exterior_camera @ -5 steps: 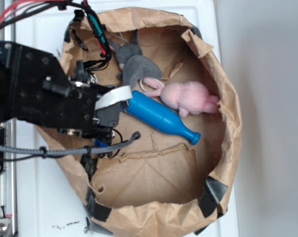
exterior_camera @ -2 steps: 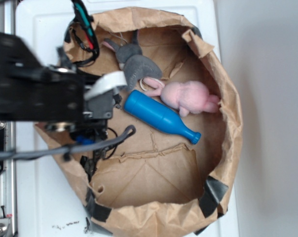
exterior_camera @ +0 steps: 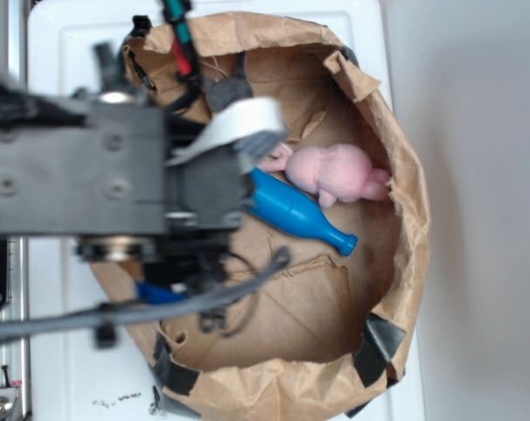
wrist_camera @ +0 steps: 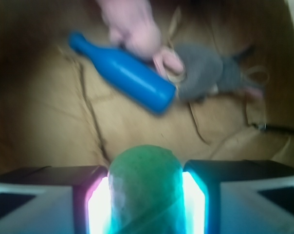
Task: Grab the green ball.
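From the exterior view you are not seeing the green ball at all: the blurred black arm is covering the left half of the paper bag (exterior_camera: 397,158), and the gripper's tips are lying hidden under it. You are finding the ball only in the wrist view, where the green ball (wrist_camera: 145,187) is sitting squeezed between the two fingers of the gripper (wrist_camera: 145,195), which are pressing against its sides; its lower part is running off the bottom edge, and blur is softening its surface to a dull, slightly mottled green dome. The finger pads (wrist_camera: 97,204) are glowing pale blue-white beside it. Beyond, you are looking at creased brown paper with torn folds. The blue bottle (wrist_camera: 122,73) is lying on its side, smooth and glossy, its neck pointing away from the grey plush toy (wrist_camera: 205,73), whose shape is too blurred to read. The pink plush toy (wrist_camera: 132,27) is touching the bottle and is being cut off at the top edge. Black tape (exterior_camera: 383,342) is patching the bag's rim.
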